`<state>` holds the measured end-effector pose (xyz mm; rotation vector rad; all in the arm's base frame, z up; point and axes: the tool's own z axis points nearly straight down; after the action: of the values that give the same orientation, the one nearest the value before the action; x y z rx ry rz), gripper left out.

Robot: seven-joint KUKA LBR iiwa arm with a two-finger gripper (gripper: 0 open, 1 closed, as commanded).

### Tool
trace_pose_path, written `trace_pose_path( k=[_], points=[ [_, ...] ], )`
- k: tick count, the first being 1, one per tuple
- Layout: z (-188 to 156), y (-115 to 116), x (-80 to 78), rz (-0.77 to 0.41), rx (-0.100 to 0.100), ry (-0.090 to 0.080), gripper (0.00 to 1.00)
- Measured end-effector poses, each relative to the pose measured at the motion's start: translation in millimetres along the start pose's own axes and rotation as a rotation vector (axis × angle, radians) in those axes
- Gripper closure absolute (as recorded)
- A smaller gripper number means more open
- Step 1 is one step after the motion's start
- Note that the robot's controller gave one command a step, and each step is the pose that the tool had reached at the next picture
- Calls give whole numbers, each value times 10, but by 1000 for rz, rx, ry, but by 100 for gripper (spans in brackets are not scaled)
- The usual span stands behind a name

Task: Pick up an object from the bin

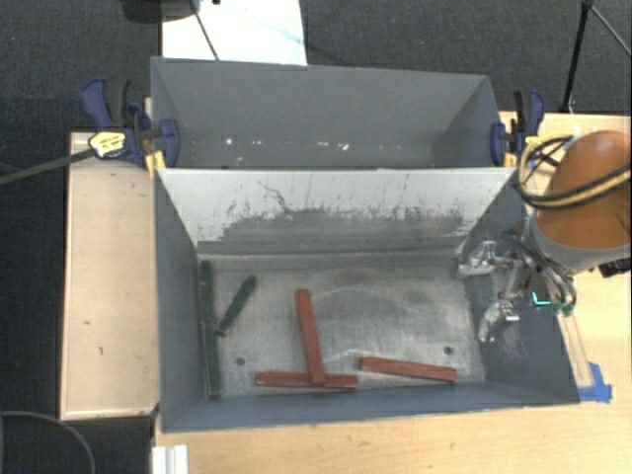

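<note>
Presently listed: one grey metal bin point(326, 215), floor scuffed, five loose sticks lying flat on it. Item one, the tool point(494, 326), on the arm entering from the view's right under its orange cover point(588, 200); it hangs low over the bin's right sloping wall, at the edge of the floor. Whether it is spread or pressed together cannot be told from this angle. Item two, right red-brown stick point(407, 368), lying nearly level along the near side of the floor, slightly slanted; its right end is the closest thing to the tool, down and to the left of it in the view, near but apart. Item three, middle red-brown stick point(307, 329), running from the floor's centre toward the near wall, well left of the tool. Item four, front red-brown stick point(286, 379), level along the near wall; the middle stick's lower end crosses it, the two touching and forming an upside-down T. Its right end lies just beside the left end of the right red-brown stick. Item five, long dark green stick point(208, 334), set along the foot of the left wall, farthest from the tool. Item six, short dark green stick point(236, 304), tilted, just beside the long one toward the centre.
</note>
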<state>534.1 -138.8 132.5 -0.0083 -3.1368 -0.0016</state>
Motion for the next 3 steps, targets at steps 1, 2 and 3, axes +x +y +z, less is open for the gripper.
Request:
trace_pose_path(
  k=[1,2,3],
  points=[
    [-43,4,-21,-4,2,-8,0],
    [216,98,207,-158,5,-17,0],
    [497,318,443,-294,1,-4,0]
  ],
)
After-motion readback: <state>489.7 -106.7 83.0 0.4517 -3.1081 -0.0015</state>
